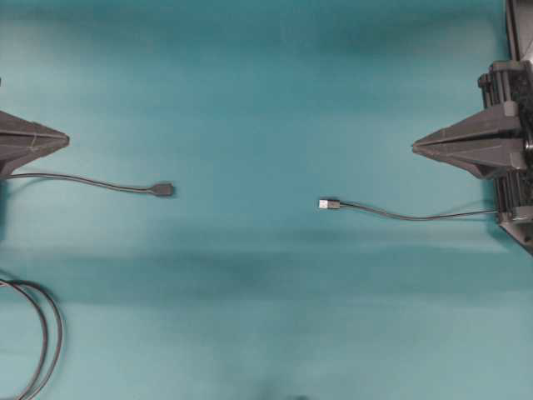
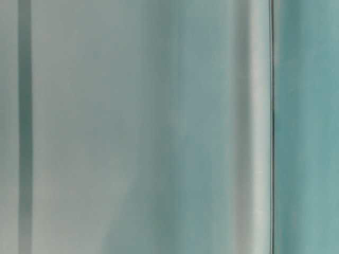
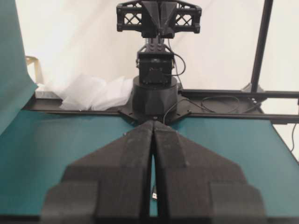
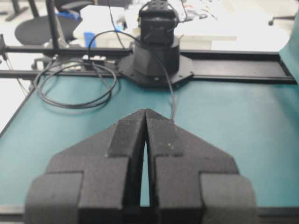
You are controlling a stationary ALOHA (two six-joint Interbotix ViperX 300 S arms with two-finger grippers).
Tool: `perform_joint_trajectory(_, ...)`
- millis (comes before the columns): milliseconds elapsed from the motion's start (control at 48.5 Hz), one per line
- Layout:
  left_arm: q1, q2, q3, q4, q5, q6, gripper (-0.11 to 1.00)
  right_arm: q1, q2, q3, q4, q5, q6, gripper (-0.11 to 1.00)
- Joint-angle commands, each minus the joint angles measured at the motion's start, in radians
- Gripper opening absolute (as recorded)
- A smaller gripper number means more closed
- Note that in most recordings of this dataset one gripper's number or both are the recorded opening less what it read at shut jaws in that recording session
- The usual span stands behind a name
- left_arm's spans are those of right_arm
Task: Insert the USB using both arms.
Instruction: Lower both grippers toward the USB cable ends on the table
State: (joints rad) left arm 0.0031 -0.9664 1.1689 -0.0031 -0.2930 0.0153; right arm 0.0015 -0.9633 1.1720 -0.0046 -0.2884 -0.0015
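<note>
USB point(image 1: 330, 203) on the mat between both empty closed grippers, nearer right gripper point(image 1: 416, 147), left gripper point(image 1: 67, 139) opposite

Matt teal cloth table point(image 1: 266, 83); USB point(image 1: 329, 203) tip shiny metal (cable black, smooth); left pincer point(image 3: 153, 128) rough matt black.

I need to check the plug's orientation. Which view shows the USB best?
The overhead view: the USB lies fully visible, silver tip pointing left. Neither the table-level nor the right wrist view shows it; the left wrist view shows only a doubtful sliver.
</note>
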Motion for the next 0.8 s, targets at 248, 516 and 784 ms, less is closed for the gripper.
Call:
perform_joint_trajectory(248,-0.008,0.011,-0.009,-0.005,0.029,-0.005,0.07,0.002,0.003,-0.026,-0.006,0.072,0.002,0.00)
perform_joint_trajectory(516,-0.008,0.025,-0.072,-0.005,0.318,-0.003,0.05,0.002,0.005,-0.071,-0.006,0.202,0.002,0.00)
perform_joint_trajectory(784,-0.006,0.089,-0.094,-0.005,0.426,-0.003,0.05,0.002,0.109,-0.094,-0.006,0.281,0.003,0.00)
